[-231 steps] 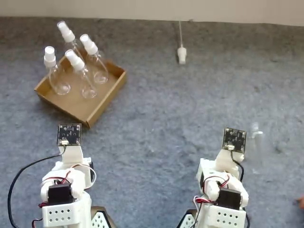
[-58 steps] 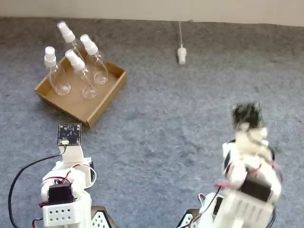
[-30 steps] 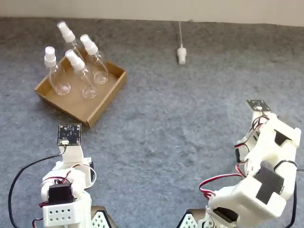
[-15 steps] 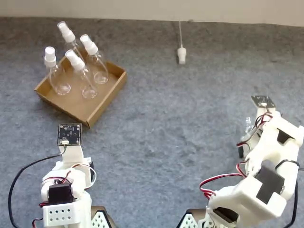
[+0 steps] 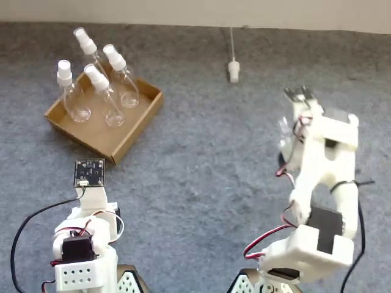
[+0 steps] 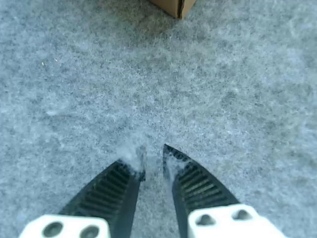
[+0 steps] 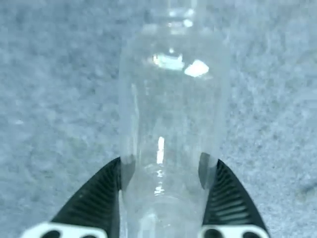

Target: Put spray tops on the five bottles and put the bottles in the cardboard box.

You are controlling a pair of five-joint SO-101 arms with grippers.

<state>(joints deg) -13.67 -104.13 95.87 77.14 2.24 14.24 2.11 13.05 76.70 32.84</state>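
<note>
A cardboard box [image 5: 131, 128] at the far left of the grey carpet holds several clear bottles [image 5: 110, 97] with white spray tops. A loose spray top [image 5: 234, 70] with its long tube lies at the far middle. My right gripper [image 7: 162, 171] is shut on a clear bottle [image 7: 171, 114] that has no top on it; in the high view that bottle [image 5: 286, 129] is held beside the raised right arm [image 5: 321, 152], right of centre. My left gripper [image 6: 153, 161] rests low over bare carpet, its fingers nearly closed with nothing between them, a corner of the box [image 6: 173, 6] ahead of it.
The left arm [image 5: 85, 232] is folded back at the near left edge. Grey carpet [image 5: 208, 159] stretches between the box and the right arm. A pale wall edge runs along the far side.
The right arm swung out to the right, closed on the bare bottle there, and has now lifted it and carried it toward the middle of the carpet. The left arm has kept still.
</note>
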